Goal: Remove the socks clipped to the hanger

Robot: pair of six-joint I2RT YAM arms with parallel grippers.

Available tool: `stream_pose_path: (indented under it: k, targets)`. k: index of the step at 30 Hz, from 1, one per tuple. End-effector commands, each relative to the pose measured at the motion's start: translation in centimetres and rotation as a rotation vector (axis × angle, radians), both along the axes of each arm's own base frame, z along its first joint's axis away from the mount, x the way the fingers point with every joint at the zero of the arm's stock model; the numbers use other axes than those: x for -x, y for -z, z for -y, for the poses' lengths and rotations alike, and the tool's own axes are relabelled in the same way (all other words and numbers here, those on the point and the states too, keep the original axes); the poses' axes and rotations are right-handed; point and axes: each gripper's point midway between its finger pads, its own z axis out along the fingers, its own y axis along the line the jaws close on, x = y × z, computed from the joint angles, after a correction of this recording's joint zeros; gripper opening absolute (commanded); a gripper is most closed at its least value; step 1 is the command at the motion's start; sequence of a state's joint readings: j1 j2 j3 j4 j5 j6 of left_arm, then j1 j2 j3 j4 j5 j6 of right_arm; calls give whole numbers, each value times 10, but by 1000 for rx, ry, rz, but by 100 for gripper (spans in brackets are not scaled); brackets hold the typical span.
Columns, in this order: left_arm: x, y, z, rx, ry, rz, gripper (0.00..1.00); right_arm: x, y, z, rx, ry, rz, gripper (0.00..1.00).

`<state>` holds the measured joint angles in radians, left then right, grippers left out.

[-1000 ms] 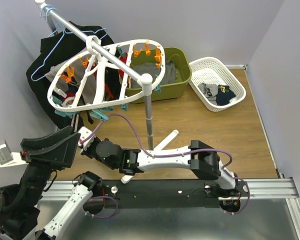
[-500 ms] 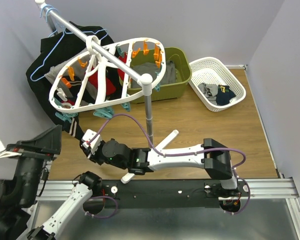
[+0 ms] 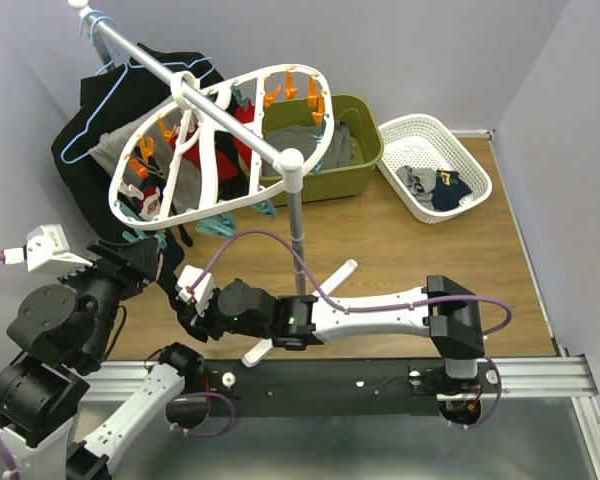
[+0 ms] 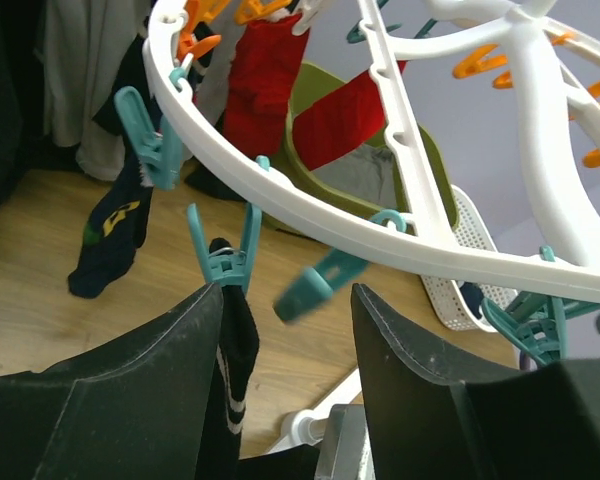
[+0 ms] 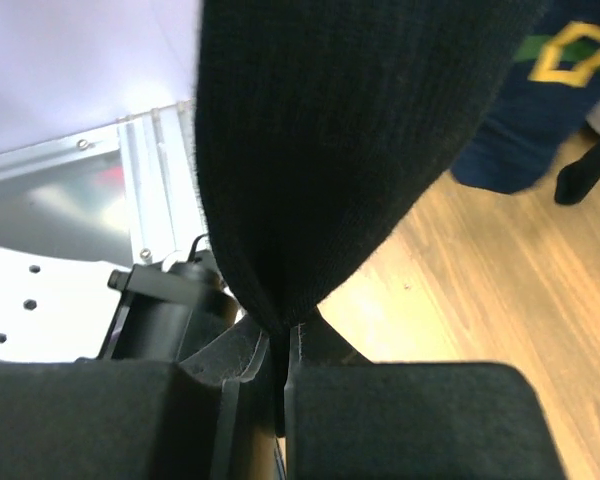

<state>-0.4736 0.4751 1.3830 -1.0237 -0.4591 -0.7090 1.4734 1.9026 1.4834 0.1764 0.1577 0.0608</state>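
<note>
Pull-off step: my right hand (image 5: 280, 340), closed tight, pinches the black sock (image 5: 330, 150) below the near-left rim of the hanger (image 3: 242, 200); my left hand (image 4: 285, 330) gapes empty. Next, I judge: tug downward off the teal peg (image 4: 225, 262).

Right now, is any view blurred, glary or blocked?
Top external: sharp, evenly lit. Left wrist: one teal peg is motion-smeared; the hanger rim is crisp. Right wrist: the black sock blocks the upper middle of the frame, the navy sock behind is soft, and the metal rail is washed out.
</note>
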Motion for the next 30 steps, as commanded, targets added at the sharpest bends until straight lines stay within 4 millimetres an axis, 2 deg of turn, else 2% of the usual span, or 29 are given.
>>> stream_pose_path:
  k: [1,9,13,18,21,24,25,26,28,30]
  targets:
    - [-8,11,-9,-7,-80,-58,61,15,-7,9,-2,-53,-36,6]
    - [-16,18,-11,-48,-109,-91,59,15,-11,14,-2,-49,-28,6]
    - [-25,18,-8,-67,-107,-73,63,14,-12,15,-4,-43,-26,7]
    - [-35,27,-10,-107,-141,-92,61,13,-17,19,-15,-38,-27,6]
    - [-39,24,-11,-119,-149,-71,55,12,-20,22,-25,-31,-27,6]
    - [-40,17,-12,-126,-150,-47,38,12,-23,23,-28,-31,-29,6]
    - [-40,16,-12,-126,-153,-45,23,13,-22,23,-26,-32,-30,6]
    - [-40,13,-12,-126,-153,-37,17,13,-23,24,-27,-31,-29,6]
    - [-39,11,-12,-122,-149,-32,6,12,-21,24,-21,-28,-32,6]
    - [-37,7,-11,-123,-136,-18,2,13,-19,26,-16,-28,-34,6]
